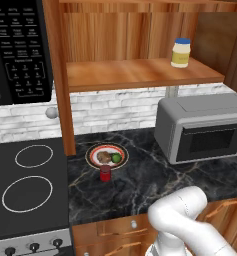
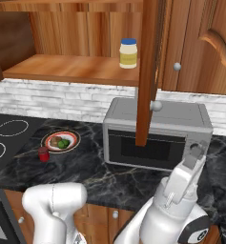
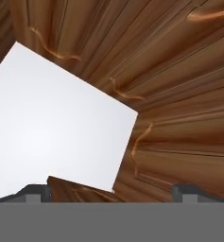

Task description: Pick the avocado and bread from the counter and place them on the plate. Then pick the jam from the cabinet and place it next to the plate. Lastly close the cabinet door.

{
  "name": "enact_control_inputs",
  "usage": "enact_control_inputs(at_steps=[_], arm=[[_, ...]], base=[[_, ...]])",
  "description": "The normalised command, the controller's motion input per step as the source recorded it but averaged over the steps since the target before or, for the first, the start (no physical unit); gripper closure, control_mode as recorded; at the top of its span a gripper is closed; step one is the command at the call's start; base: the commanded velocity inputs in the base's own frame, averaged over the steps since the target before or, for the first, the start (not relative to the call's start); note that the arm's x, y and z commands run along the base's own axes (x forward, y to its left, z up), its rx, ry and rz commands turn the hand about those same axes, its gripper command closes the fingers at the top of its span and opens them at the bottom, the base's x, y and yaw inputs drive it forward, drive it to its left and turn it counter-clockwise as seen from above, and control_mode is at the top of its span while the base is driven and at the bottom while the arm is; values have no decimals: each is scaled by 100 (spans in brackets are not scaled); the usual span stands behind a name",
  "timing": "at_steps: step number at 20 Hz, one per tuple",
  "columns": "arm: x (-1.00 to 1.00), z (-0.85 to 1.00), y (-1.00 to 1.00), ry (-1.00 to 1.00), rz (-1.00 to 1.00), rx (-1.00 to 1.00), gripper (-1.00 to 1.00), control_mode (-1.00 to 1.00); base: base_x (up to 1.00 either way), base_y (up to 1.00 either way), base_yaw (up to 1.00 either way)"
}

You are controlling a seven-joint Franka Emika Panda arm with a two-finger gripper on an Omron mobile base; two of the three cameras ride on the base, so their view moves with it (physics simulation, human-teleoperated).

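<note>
Gripper (image 3: pixel 111 191) gapes; plate (image 1: pixel 94 151) holds avocado (image 1: pixel 116 158) and bread (image 1: pixel 104 157).

The arm (image 2: pixel 181 205) rose from the base with a bulky white elbow link (image 1: pixel 182 212) folded low in front of it. The forearm angled upward to the right, ending in a white wrist segment (image 2: pixel 190 174) with a dark joint below it. In the hand view, the gripper (image 3: pixel 113 191) stood fully open, its two dark fingertips (image 3: pixel 38 191) set wide apart, holding nothing.
</note>
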Motion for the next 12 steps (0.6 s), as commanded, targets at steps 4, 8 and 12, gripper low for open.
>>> enact_control_inputs(at_steps=[4,8,12], arm=[[1,-24,-62,7,0,-28,-100,-100],[0,-30,-56,6,0,-39,-100,-100],[0,-36,-68,6,0,-43,-100,-100]], base=[[0,0,0],[0,0,0],[0,0,0]])
